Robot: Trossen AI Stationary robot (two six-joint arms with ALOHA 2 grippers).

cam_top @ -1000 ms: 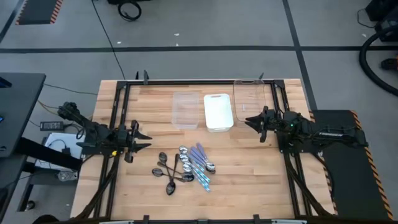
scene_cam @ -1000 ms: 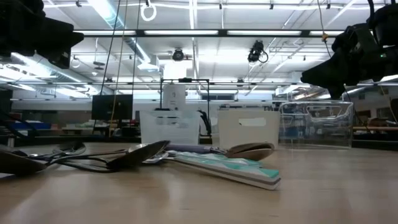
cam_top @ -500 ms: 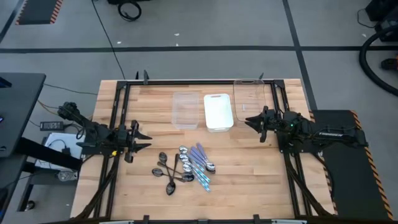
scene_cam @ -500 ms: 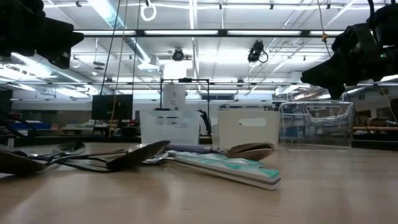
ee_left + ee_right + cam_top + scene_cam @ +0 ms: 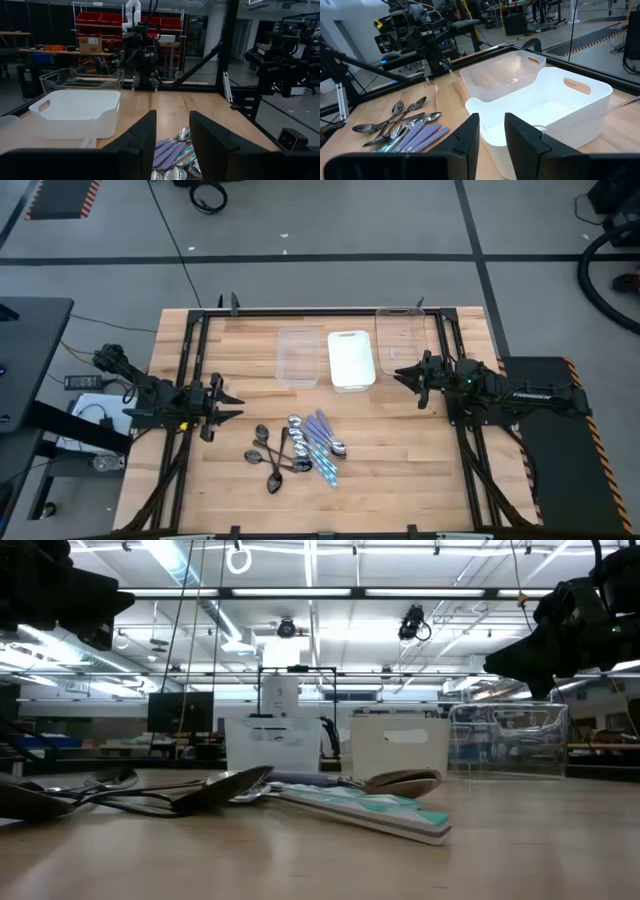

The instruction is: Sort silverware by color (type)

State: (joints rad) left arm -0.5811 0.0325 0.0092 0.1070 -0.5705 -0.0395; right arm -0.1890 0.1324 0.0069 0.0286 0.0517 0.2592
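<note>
A wooden table [image 5: 420,470] is seen from above, with the two dark arms parked at its sides. The left gripper [image 5: 228,406] is held above the table's left edge and the right gripper [image 5: 400,374] above the right part, beside the trays; in each wrist view the fingers are seen slightly apart with nothing between them. Three rectangular trays are set in a row along the far half of the table: a clear tray [image 5: 298,359] on the left, a white tray [image 5: 351,360] in the middle and a second clear tray [image 5: 403,337] on the right, just beside the right gripper. The silverware [image 5: 298,448] is gathered in a loose pile near the table's middle, on the near side of the trays. The blue- and purple-handled spoons [image 5: 322,443] are laid side by side with long axes diagonal. The dark spoons [image 5: 272,461] are fanned out on the pile's left, bowls pointing different ways, and the shiny silver bowls of the blue-handled spoons [image 5: 296,426] are overlapped beside them.
</note>
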